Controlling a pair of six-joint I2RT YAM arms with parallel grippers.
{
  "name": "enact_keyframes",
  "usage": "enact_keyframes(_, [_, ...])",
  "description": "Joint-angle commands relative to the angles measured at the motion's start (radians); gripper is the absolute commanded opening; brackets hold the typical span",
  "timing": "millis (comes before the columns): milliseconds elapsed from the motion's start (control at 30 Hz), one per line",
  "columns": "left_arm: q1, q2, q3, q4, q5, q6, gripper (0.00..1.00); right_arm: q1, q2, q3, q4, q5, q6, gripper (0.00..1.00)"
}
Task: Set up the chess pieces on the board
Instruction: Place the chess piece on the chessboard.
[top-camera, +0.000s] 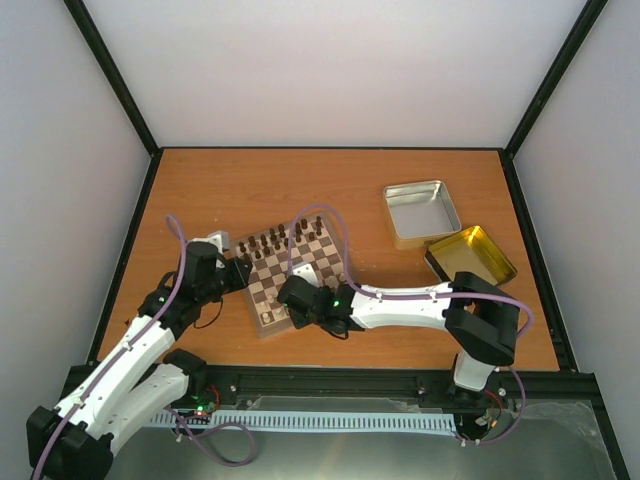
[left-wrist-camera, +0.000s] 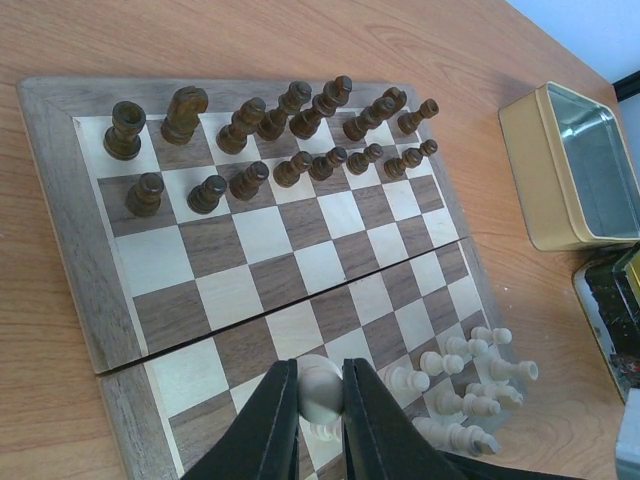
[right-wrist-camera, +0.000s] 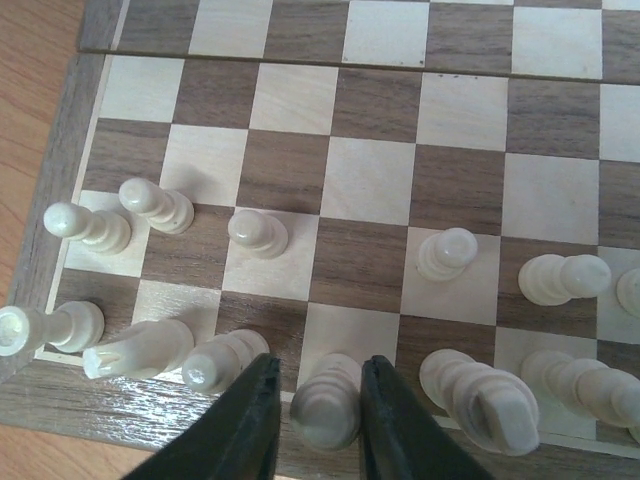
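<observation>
The left gripper (left-wrist-camera: 320, 368) is clamped on a cream chessman (left-wrist-camera: 320, 395) over the left side of the board (left-wrist-camera: 55, 220). The right gripper (right-wrist-camera: 320, 365) brackets another cream piece (right-wrist-camera: 325, 410) at the near rim; I cannot tell whether it grips. Bare middle squares separate the cream chess pieces (right-wrist-camera: 255, 232) from the far dark chessmen (left-wrist-camera: 250, 180). The tin (top-camera: 420, 212), well right, is missing from the right wrist view.

The board (left-wrist-camera: 68, 220) is smooth, satin-finished wood, with grain showing on its rim. The chess pieces (right-wrist-camera: 258, 232) are pale turned wood with a soft sheen. The dark pieces (left-wrist-camera: 185, 112) are brown wood, slightly glossy. The tin (top-camera: 421, 212) is bright, reflective metal. The surface (top-camera: 250, 185) is smooth, matt orange-brown wood grain.
</observation>
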Motion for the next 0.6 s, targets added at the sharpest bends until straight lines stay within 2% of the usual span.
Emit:
enact_keyframes(0, [0.007,0.006,0.042,0.008,0.01,0.03,0.09,0.011,0.013,0.005,-0.003,0.022,0.014,0.28])
enact_keyframes(100, [0.007,0.015,0.052,0.007,0.026,0.044,0.09,0.01,-0.006,0.012,-0.015,0.031,0.024,0.37])
enact_keyframes(367, [0.005,0.128,0.124,-0.015,0.141,0.152,0.1,0.008,-0.137,0.026,-0.033,0.086,0.043,0.47])
enact_keyframes(567, [-0.041,0.267,0.189,-0.05,0.179,0.217,0.1,-0.016,-0.282,-0.057,-0.095,0.293,0.22,0.52])
